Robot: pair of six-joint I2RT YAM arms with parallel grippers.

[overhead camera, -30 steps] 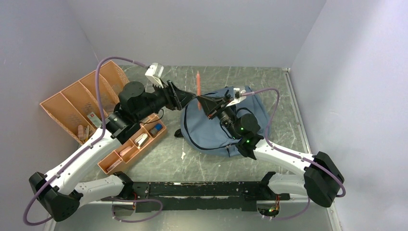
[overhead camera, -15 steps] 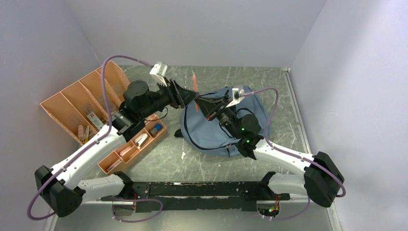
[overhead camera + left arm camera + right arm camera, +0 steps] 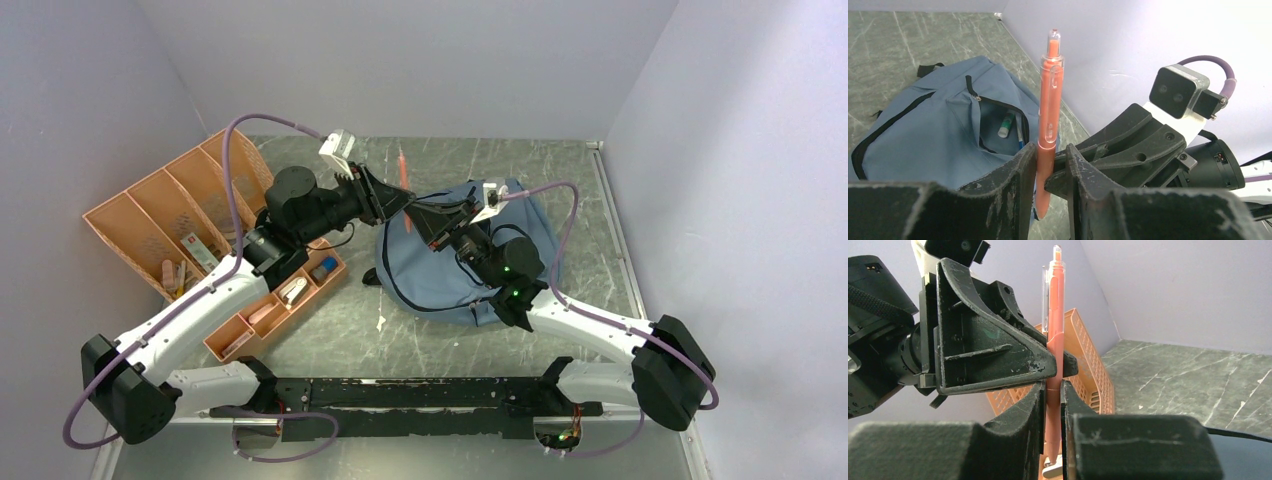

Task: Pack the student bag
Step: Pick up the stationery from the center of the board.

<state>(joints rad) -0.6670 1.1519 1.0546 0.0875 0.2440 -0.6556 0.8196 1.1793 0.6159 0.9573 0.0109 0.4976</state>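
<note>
The table (image 3: 600, 180) is grey and marbled. The bag (image 3: 440, 280) lies flat on its middle part, a little to the right, and partly under the right arm. In the left wrist view the front pocket of the bag is unzipped and gapes, with two small things inside (what they are I cannot tell). The orange tray (image 3: 140, 215) stands at the left side, beside the left arm. Both arms reach inward and meet near the far left edge of the bag. The right gripper (image 3: 1052, 390) is clenched on the lower part of an orange pen (image 3: 1050, 100). The pen stands upright in the air, with its clip end on top. The left gripper (image 3: 1048, 155) has its fingers on both sides of the same pen, close to the fingers of the right one. One finger touches the barrel, but whether the two really press the pen I cannot tell.
</note>
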